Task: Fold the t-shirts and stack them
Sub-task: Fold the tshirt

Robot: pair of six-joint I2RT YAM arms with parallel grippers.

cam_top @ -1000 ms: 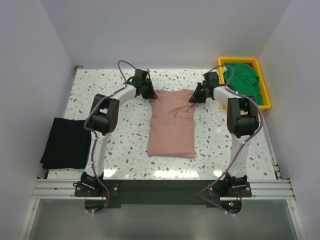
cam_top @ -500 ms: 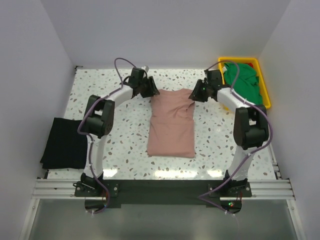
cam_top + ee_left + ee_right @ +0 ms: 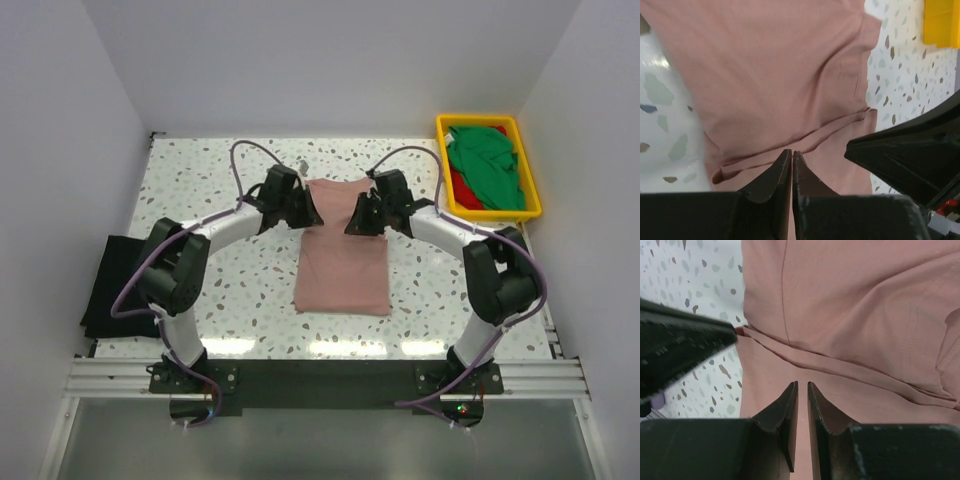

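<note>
Folding now: the pink shirt (image 3: 342, 270) lies in the middle of the surface (image 3: 230, 290), already a narrow oblong with its sleeves turned in. We judge it lacks one more fold, far end over near end.
Creases: in both wrist views we see a doubled band of cloth crossing the shirt just ahead of the fingertips.
Left fingers (image 3: 775, 175): pressed together over the far left part of the pink shirt. We see no cloth caught between them.
Right fingers (image 3: 785, 410): all but pressed together, with only a thin slit between them, over the far right part. We make out nothing pinched there either.
Black shirt (image 3: 120, 285): flat at the left edge of the surface, well apart from the pink one and partly behind the left arm. It looks folded to us, and we take it as the base of the stack.
Green shirt (image 3: 485, 165): crumpled in the yellow tray (image 3: 533, 190) at the far right corner, not folded.
Red shirt (image 3: 462, 190): under the green one in the same tray, with only a strip showing.
Progress: by our reckoning one shirt is done, one is partway and two are untouched. Nothing is stacked yet.
</note>
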